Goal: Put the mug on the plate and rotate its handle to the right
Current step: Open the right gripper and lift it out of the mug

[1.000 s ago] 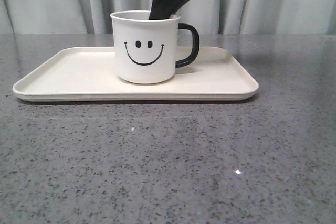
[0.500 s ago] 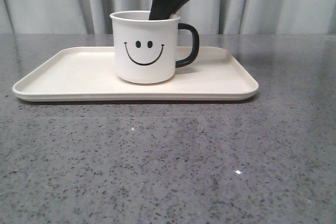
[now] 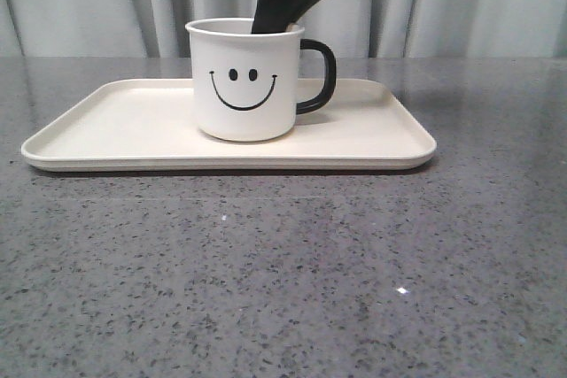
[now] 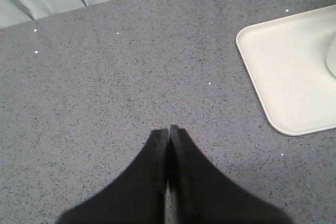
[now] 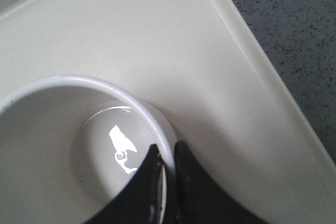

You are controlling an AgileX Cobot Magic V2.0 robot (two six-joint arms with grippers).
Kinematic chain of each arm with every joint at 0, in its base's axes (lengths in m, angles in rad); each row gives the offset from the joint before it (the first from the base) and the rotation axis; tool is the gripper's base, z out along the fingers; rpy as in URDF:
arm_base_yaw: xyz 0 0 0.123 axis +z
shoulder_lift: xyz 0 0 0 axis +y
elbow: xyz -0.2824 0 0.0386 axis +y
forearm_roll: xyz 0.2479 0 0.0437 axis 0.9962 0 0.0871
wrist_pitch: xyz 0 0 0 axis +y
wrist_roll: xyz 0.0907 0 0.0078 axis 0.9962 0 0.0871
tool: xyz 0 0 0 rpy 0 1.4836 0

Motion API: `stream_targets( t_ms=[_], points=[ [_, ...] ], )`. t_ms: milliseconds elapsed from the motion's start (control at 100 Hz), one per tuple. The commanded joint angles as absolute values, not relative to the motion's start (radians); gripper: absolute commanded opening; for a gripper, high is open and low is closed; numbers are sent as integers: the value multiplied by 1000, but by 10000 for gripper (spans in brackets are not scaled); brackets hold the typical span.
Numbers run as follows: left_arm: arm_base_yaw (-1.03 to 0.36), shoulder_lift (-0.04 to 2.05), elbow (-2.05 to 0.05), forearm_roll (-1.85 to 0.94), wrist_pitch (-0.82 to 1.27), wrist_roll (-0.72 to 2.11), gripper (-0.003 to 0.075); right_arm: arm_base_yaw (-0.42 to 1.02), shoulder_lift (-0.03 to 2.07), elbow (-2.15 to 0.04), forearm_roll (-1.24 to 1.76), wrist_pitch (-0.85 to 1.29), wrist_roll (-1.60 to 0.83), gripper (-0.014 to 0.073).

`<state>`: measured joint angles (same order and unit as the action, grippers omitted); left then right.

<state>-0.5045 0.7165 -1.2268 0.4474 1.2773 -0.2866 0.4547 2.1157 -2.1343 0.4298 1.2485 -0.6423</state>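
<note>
while the mug [image 3: 244, 79] sits on the plate [image 3: 115, 130], right hand [image 5: 167, 162] pinches its rim; left hand [image 4: 168, 129] closed, empty.

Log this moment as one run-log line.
mug: upright on plate | handle: pointing right | right gripper: jaws pinching mug rim | left gripper: jaws shut, over bare table

grey speckled table [image 3: 283, 272] carries plate [image 3: 115, 130]; mug on plate.
</note>
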Motion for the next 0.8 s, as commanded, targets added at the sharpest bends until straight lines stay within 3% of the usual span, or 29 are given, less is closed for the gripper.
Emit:
stream_targets(
  t_ms=[0, 590, 790],
  points=[
    [-509, 720, -1249, 467, 1260, -294, -20, 457, 2052, -2155, 460, 1335, -649, 28],
    [-509, 720, -1249, 458, 1260, -294, -20, 457, 2046, -2194, 460, 1334, -648, 57],
    [-509, 720, -1249, 458, 1260, -294, -20, 457, 2046, -2197, 459, 1334, -641, 196]
  ],
)
